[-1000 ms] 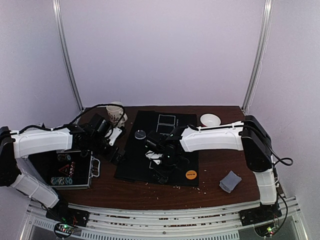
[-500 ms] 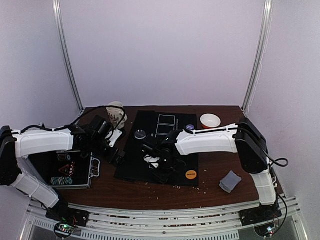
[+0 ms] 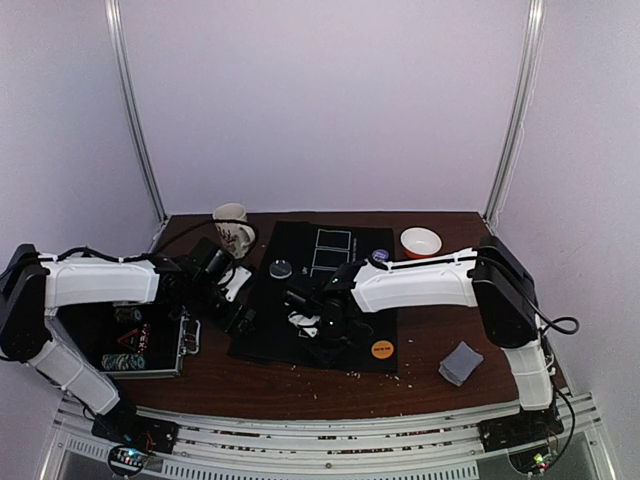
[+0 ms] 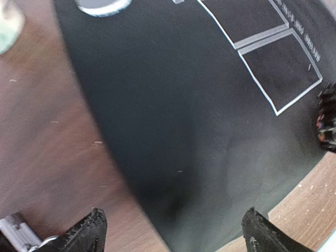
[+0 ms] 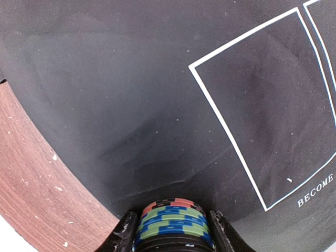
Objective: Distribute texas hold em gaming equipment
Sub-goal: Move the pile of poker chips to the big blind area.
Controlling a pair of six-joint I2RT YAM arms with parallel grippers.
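Black mat (image 3: pixel 270 340) on brown table (image 3: pixel 430 340), lilac walls (image 3: pixel 320 100); right tool (image 5: pixel 172 227) clamps poker chips (image 5: pixel 173 212).

We log soft, even, fairly dim light overhead; the black mat (image 3: pixel 265 330) swallows detail. Left wrist view is blurred throughout, worst toward the upper left. Right wrist view is sharper, the chip stack (image 5: pixel 173 223) crisp, with faint sheen on the mat.

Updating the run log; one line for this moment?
left gripper: open, empty, over black mat edge | right gripper: shut on chip stack over mat
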